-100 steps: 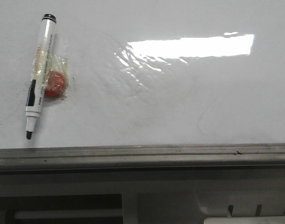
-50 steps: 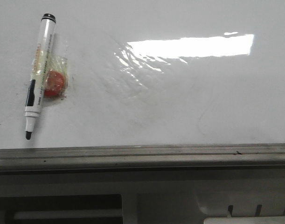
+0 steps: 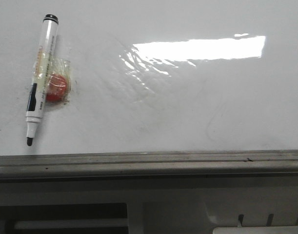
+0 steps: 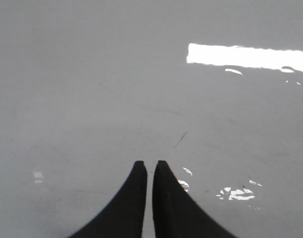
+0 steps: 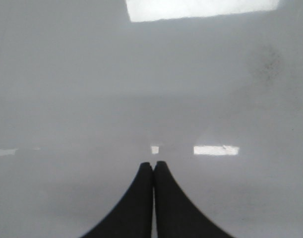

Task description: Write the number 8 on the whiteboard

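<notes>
While whiteboard carries only faint smudges, no number 8 drawn yet; whole task remains. Marker lies uncapped, touching red magnet, ungrasped. Left tool nearly together, empty; right tool together, empty.

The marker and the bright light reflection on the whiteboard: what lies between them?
Front view: a red round piece beside the marker, then wrinkled clear film on the whiteboard.
</notes>
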Available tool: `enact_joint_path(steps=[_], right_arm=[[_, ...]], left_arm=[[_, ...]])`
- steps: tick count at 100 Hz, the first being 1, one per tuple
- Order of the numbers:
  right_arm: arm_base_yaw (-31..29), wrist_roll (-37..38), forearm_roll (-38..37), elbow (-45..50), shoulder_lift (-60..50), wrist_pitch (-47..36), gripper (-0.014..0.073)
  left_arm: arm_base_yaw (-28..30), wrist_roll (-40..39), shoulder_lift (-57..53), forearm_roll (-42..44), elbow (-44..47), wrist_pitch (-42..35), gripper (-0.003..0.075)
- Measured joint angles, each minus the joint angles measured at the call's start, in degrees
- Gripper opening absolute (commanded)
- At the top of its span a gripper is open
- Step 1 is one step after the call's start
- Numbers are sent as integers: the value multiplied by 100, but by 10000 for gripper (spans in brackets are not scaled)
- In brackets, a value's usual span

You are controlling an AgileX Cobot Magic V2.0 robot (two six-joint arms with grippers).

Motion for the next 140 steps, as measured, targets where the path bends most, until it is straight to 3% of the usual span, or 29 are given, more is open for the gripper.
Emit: enact_joint_path(steps=[13,22,38,52,92,106,140], right_arm=[[0,0,0,0,-1,0,-63],[0,0,0,0,-1,0,-63],[0,0,0,0,-1,0,-63],[0,0,0,0,-1,0,-63],[0,3,0,0,-1,35,-63],[0,3,0,0,-1,35,-63],[0,3,0,0,-1,90,-63]], left_arm=[[0,0,187,0,0,-50,304],[0,0,378,-50,0,-236,372],[-52,0,639,-236,0,-890,372],[-530,0,838,-128,0,-1512,372],[-3308,0,1790,-103,-13,-1802,368],[-4032,0,2439,-103,-13,-1995,368],[-4393,0,4098,-364,-39,-3289,368]])
